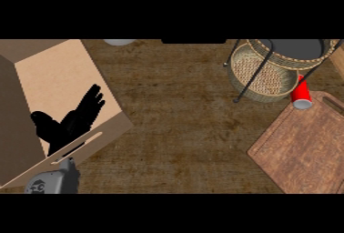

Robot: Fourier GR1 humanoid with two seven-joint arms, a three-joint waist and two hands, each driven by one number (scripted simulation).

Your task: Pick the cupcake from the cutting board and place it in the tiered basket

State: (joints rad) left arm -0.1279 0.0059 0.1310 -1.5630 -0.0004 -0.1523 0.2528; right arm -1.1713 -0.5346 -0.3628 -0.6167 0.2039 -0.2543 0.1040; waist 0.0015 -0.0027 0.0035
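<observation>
Head view finds no cupcake on the cutting board at the right edge; tiered basket sits just beyond, red cup between, open worktop mid-frame, left hand fingers straight over the cardboard box

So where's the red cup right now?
The red cup is at the head view's upper right, tipped over at the cutting board's top corner, right beside the tiered basket.
</observation>
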